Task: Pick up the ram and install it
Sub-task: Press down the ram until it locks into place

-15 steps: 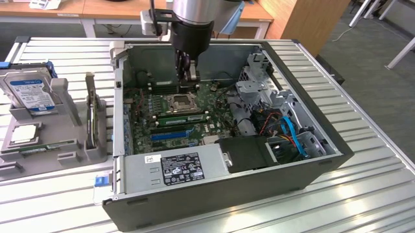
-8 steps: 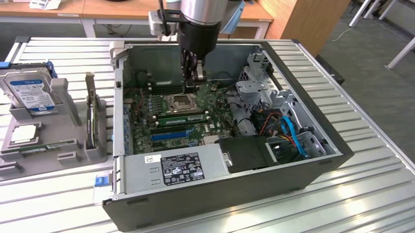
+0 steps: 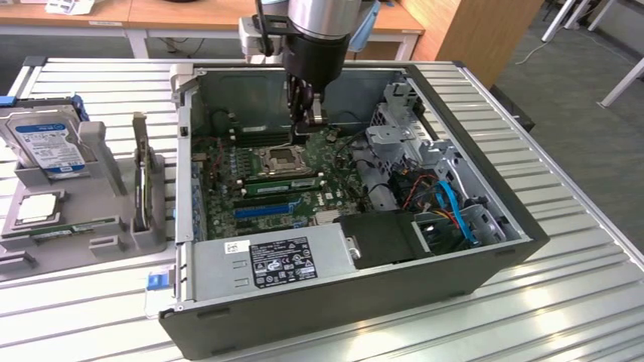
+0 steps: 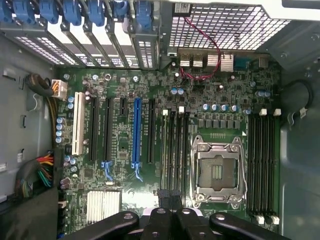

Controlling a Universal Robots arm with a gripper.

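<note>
Your gripper [image 3: 306, 113], fingers pressed together, hangs inside the open computer case [image 3: 483, 196] above the motherboard [image 4: 150, 165]; a misaligned descent could strike the CPU socket [image 4: 218, 171].

The black claw [image 4: 170, 200] hangs over a dark green motherboard [image 4: 125, 150] speckled with silver solder points. Below the claw, a silver-framed processor socket [image 4: 218, 170] sits beside black memory slots [image 4: 175, 145]. Farther from the claw run a long bright blue plastic slot [image 4: 136, 132] and a white plastic slot [image 4: 77, 122]. The open computer case [image 3: 332, 309] is dark grey. The ribbed metal desk [image 3: 563, 302] is silver with pale stripes.
</note>
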